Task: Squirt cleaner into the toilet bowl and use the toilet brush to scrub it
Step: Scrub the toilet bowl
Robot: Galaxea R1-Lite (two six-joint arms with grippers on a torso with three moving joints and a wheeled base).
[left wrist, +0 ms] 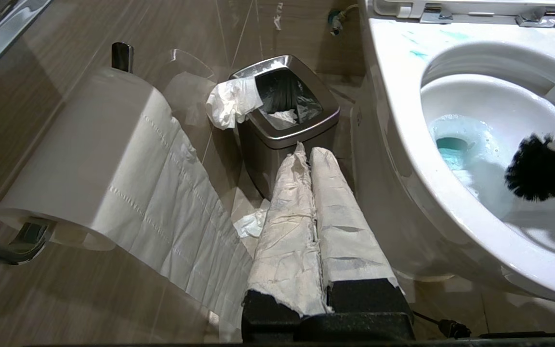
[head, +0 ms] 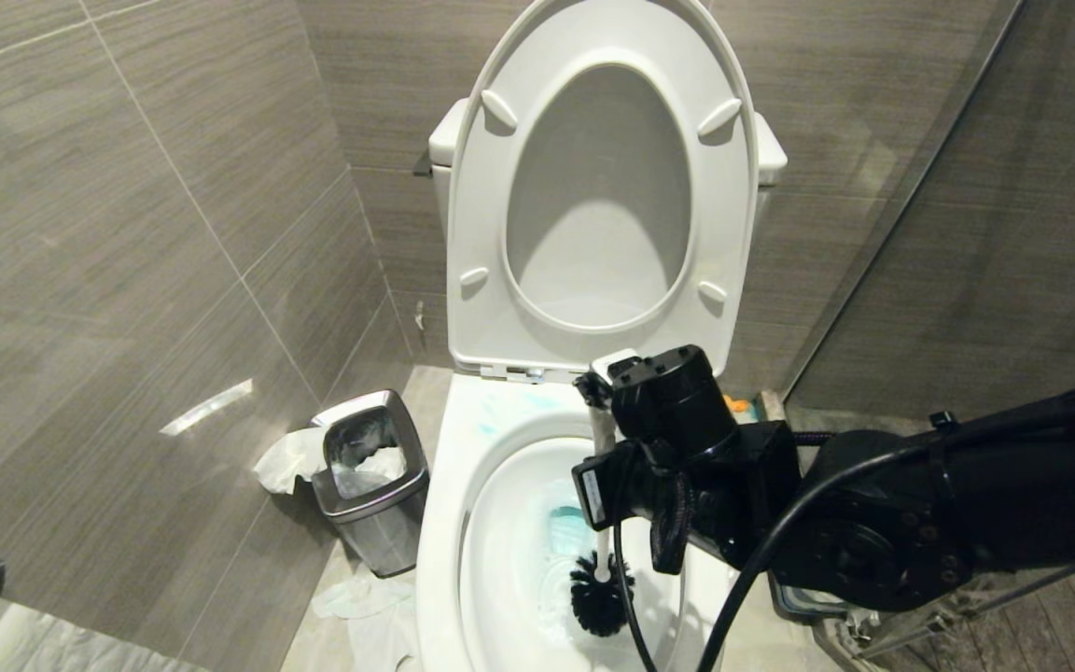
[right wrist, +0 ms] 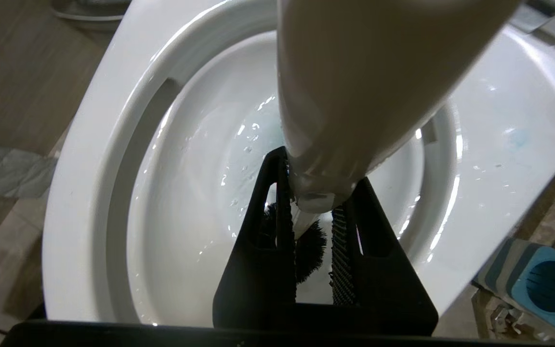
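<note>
Right now I have the right gripper (right wrist: 313,202) clamped on the white handle of the toilet brush (head: 600,597), above the toilet bowl (head: 449,523). Its black bristles hang inside the basin, near the turquoise cleaner (left wrist: 451,147) tinting the water. My left gripper (left wrist: 313,193), its paper-wrapped fingers pressed together and empty, sits beside the bowl, pointing toward the steel bin (head: 374,485).

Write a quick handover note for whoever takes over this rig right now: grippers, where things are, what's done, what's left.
Right gripper: shut on the toilet brush, bristle head down inside the toilet bowl.
Left gripper: shut, empty, parked beside the bowl near the waste bin.
Done: cleaner is in, tinting the water blue-green, smears on the rim.
Left: scrub the bowl, then return the brush to its blue holder.
</note>
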